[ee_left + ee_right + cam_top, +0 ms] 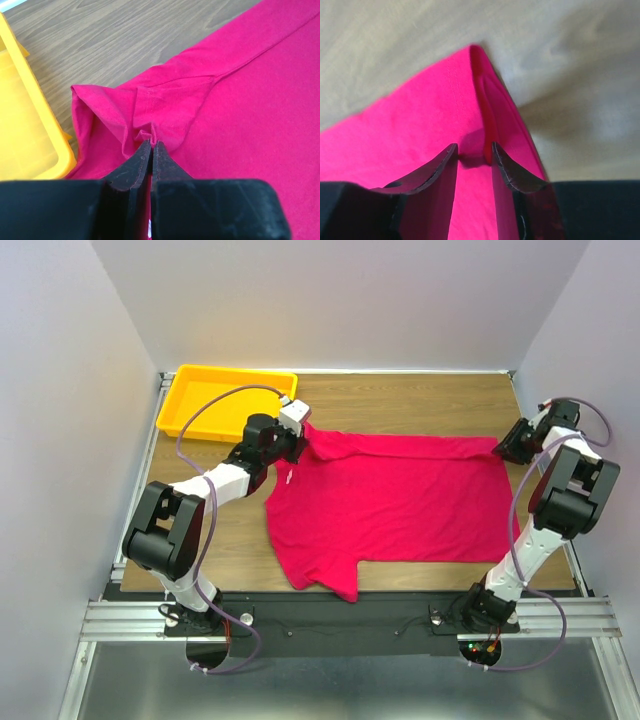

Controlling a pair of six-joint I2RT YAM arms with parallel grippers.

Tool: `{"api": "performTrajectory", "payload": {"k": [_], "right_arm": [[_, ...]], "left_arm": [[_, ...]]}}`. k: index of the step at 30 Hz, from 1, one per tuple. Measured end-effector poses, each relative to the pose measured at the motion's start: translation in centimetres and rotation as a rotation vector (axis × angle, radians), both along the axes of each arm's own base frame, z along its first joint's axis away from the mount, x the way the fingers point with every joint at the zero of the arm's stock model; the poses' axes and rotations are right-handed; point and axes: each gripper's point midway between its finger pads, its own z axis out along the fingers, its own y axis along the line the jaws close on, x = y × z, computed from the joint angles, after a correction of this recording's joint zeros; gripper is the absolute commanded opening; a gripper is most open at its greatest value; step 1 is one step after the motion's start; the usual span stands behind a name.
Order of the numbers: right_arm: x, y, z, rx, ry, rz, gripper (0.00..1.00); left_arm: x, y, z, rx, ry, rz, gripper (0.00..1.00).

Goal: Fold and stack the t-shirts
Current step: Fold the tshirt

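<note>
One crimson-pink t-shirt (400,495) lies spread across the wooden table, wrinkled at its near left. My left gripper (300,435) is at the shirt's far left corner, by the sleeve. In the left wrist view it (151,142) is shut on a pinched bunch of the sleeve cloth (165,102). My right gripper (503,448) is at the shirt's far right corner. In the right wrist view its jaws (474,150) stand apart over the cloth (420,130), with a raised fold of the hem against the right fingertip (502,160).
A yellow plastic tray (175,405) stands at the back left, right beside the left gripper; its rim (25,125) fills the left of the left wrist view. Bare wood (420,400) runs behind the shirt. White walls close in three sides.
</note>
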Motion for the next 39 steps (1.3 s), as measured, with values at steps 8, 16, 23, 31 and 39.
{"api": "performTrajectory", "payload": {"k": [8, 16, 23, 31, 39], "right_arm": [[-2.3, -0.2, 1.7, -0.095, 0.019, 0.029, 0.39], [-3.2, -0.3, 1.5, -0.121, 0.044, 0.052, 0.42], [-0.9, -0.7, 3.7, -0.105, -0.028, 0.038, 0.45], [1.5, -0.7, 1.4, -0.034, -0.018, 0.022, 0.47], [1.6, -0.5, -1.9, -0.004, 0.042, 0.024, 0.42]], "left_arm": [[-0.1, 0.0, -0.2, 0.003, 0.006, 0.000, 0.00], [0.0, 0.0, -0.2, 0.004, 0.010, 0.000, 0.00], [0.0, 0.0, -0.2, 0.008, 0.009, -0.001, 0.00], [0.0, 0.0, -0.3, 0.011, 0.009, -0.003, 0.00], [0.0, 0.0, -0.8, 0.016, 0.021, -0.003, 0.00]]}}
